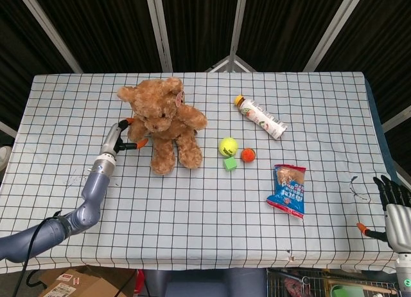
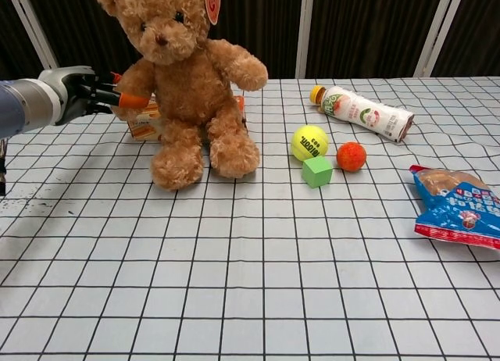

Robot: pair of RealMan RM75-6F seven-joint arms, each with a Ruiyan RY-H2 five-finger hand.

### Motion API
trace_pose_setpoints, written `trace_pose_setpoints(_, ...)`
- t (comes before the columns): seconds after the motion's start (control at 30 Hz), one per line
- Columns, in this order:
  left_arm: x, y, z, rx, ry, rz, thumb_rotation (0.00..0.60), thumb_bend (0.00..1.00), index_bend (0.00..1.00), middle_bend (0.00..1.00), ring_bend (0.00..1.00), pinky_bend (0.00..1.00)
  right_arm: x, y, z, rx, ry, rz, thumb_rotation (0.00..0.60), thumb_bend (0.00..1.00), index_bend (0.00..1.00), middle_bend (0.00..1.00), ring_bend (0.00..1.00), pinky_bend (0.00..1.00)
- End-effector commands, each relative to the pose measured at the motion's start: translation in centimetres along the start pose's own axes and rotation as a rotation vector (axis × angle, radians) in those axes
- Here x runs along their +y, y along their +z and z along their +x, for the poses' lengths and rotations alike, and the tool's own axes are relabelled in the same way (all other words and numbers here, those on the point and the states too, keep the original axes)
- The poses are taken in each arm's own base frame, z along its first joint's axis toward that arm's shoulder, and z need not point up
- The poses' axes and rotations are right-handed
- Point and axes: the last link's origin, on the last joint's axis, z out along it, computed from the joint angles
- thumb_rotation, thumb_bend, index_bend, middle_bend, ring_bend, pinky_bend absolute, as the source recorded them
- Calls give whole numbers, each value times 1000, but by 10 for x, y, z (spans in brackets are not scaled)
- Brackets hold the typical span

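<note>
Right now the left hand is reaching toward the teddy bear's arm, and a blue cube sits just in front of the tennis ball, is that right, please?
Not quite: the cube is green, not blue, as the chest view shows plainly. The rest stands: the left hand reaches toward the teddy bear at its arm, and the cube sits just in front of the tennis ball.

Brown bear (image 1: pixel 164 123), yellow-green ball (image 1: pixel 228 146), green cube (image 1: pixel 230 164), orange ball (image 1: pixel 248 155), blue-red packet (image 1: pixel 287 190), white black-gridded counter (image 1: pixel 192 220), orange-tipped grey hand (image 2: pixel 82 95).
</note>
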Motion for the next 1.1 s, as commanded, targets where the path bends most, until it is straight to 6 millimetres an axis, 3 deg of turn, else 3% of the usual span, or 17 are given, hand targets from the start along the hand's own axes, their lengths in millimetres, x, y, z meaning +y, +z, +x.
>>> trace_pose_setpoints(0.03, 4, 0, 1, 30, -25, -21, 600, 373, 343, 277, 0, 0, 0, 0, 0, -1, 0, 0, 600, 106, 0, 0, 0, 0)
trace_pose_setpoints(0.3, 16, -2, 5, 71, -7, -89, 600, 375, 360, 286, 0, 0, 0, 1, -2, -10, -4, -2, 600, 106, 0, 0, 0, 0)
trace_pose_setpoints(0.4, 0, 4, 8, 92, 27, -37, 600, 375, 360, 287, 0, 0, -1, 2, -3, -17, -8, -5, 600, 106, 0, 0, 0, 0)
trace_pose_setpoints(0.53, -4, 7, 6, 77, 27, -25, 600, 374, 360, 277, 0, 0, -2, 2, -4, -19, -10, -4, 600, 106, 0, 0, 0, 0)
trace_pose_setpoints(0.73, 5, 2, -1, 16, 82, -72, 600, 256, 264, 94, 0, 0, -3, 3, -4, -23, -13, -3, 600, 105, 0, 0, 0, 0)
trace_pose_setpoints(0.83, 8, 0, -6, -12, 86, -83, 600, 204, 241, 63, 0, 0, -3, 3, -5, -28, -14, -4, 600, 105, 0, 0, 0, 0)
trace_pose_setpoints(0.93, 6, 1, -10, -22, 103, -71, 600, 195, 240, 79, 0, 0, -3, 2, -5, -33, -12, -3, 600, 106, 0, 0, 0, 0)
trace_pose_setpoints(1.1, -1, 6, -12, 33, 97, -41, 600, 271, 282, 229, 0, 0, -3, 2, -4, -31, -3, 1, 600, 105, 0, 0, 0, 0)
